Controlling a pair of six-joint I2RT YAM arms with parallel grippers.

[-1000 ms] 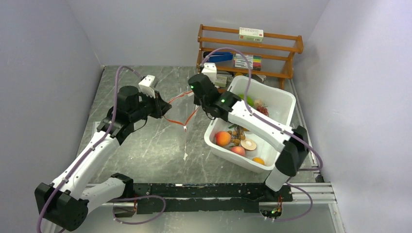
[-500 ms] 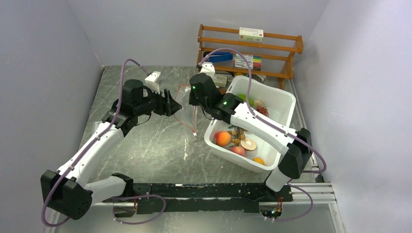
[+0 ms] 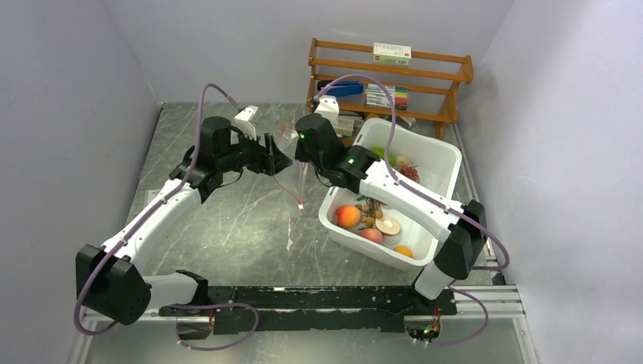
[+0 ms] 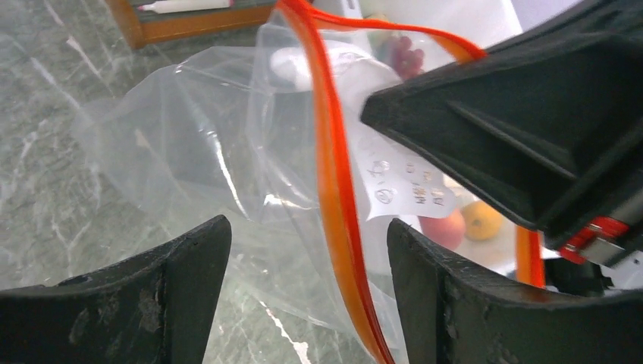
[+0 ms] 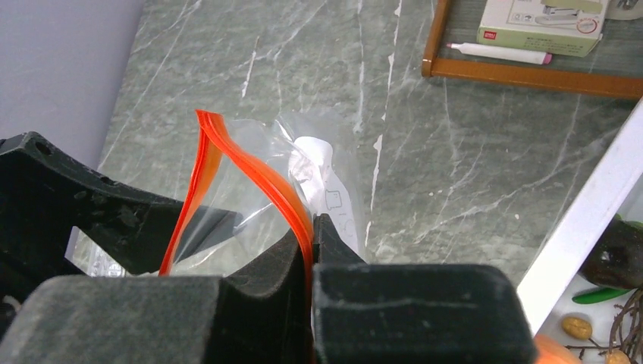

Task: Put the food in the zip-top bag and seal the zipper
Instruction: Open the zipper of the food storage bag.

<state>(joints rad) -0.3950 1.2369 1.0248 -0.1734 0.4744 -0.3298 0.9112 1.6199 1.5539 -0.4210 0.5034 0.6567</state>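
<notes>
Red-orange zipper [image 5: 254, 174] strip is pinched between the closed jaws of the right gripper [image 5: 312, 227], low centre in the right wrist view. From that clamp the strip rises toward the upper left of the frame, and the two lips of the mouth stand parted.

The left gripper [image 4: 303, 258] has its jaws apart. In the left wrist view one finger sits at lower left and the other at lower right, with the zipper running down between them and touching neither. It grips nothing.

The zip-top bag [image 3: 292, 173] hangs from the right gripper in the upper centre of the top view, between the two wrists and above the table [image 3: 227, 220]. Its clear film is crinkled and carries a white label. It appears to hold no food, though the folds make this hard to confirm.

The food [image 3: 371, 224] lies in the white bin [image 3: 447, 163], right of centre and just beside the right arm. A wooden rack [image 3: 390, 72] stands at top centre.

Task status, as judged:
- Bag lifted, mouth partly open.
- No item loaded yet.
- Left: spread the mouth, transfer each food item, press the zipper shut along its width.
</notes>
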